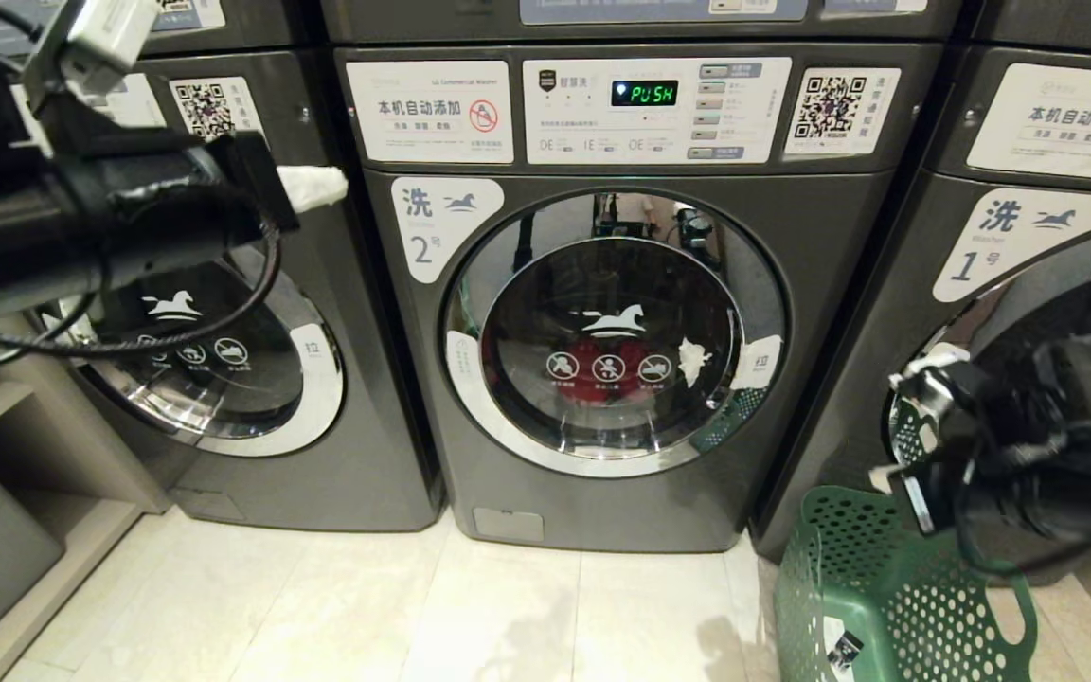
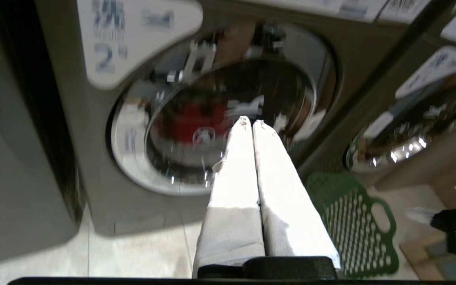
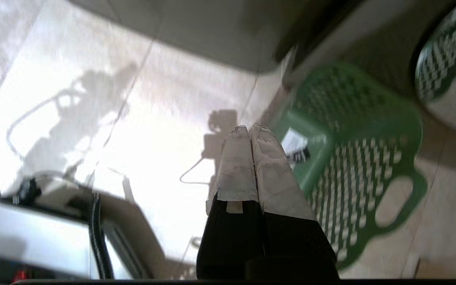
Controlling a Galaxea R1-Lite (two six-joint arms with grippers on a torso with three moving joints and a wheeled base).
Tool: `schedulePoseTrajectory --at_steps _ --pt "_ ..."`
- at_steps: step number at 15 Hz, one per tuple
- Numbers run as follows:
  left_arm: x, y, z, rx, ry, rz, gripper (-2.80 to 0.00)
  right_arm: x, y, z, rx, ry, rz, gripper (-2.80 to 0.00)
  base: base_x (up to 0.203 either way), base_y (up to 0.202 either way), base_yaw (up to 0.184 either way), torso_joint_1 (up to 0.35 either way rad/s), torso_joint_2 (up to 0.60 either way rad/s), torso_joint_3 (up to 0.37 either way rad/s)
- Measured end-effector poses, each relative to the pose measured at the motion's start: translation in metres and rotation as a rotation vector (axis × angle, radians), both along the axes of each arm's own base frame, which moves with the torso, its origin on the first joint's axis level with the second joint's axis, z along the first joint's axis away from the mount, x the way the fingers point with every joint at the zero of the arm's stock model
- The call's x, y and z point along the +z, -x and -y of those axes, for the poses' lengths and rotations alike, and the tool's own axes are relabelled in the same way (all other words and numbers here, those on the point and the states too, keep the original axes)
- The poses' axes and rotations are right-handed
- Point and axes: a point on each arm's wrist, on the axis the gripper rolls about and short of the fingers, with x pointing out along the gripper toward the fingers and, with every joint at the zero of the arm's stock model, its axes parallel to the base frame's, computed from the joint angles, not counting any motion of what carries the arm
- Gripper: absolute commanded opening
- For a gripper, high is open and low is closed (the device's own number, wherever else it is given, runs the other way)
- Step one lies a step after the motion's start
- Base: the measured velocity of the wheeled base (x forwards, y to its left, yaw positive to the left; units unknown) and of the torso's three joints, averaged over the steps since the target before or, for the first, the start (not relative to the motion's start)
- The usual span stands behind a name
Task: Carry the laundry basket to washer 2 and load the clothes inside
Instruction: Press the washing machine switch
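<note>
Left gripper (image 1: 313, 188) clenched on nothing, right gripper (image 3: 250, 132) too.
Washer 2 (image 1: 602, 313) is shut, red clothes (image 1: 593, 374) inside; basket (image 1: 877, 587) on floor could get bumped.

Bright overhead light glares off the floor (image 3: 141, 130); both wrist views look motion-blurred, perhaps.

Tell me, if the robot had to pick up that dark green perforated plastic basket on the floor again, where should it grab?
Probably by the oval handle cutout in the side wall of the dark green perforated plastic basket. It stands upright on the floor in front of the washer marked 1, so coming down from above and hooking a finger through the slot looks easiest. The holes are too small for fingers.
</note>
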Motion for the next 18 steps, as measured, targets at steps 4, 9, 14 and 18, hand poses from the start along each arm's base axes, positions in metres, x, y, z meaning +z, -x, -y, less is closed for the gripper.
schedulePoseTrajectory --at_steps 4,9,14,18 --pt "-0.045 0.052 -0.017 -0.059 -0.071 -0.084 -2.80 -0.052 0.115 0.012 0.028 -0.012 -0.034 -2.80 0.000 0.000 0.000 0.000 0.00 0.000" --pt "-0.065 0.081 -0.026 -0.078 -0.094 -0.101 -2.80 -0.074 0.197 0.022 0.027 -0.009 -0.074 -2.80 0.000 0.000 0.000 0.000 0.00 0.000" --pt "-0.083 0.093 -0.023 -0.128 -0.136 -0.131 -2.80 -0.075 0.224 0.030 -0.157 -0.026 0.011 -2.80 0.000 0.000 0.000 0.000 0.00 0.000" --pt "-0.086 0.094 -0.020 -0.150 -0.137 -0.141 -2.80 -0.073 0.237 0.030 -0.233 -0.037 0.187 -2.80 0.000 0.000 0.000 0.000 0.00 0.000"
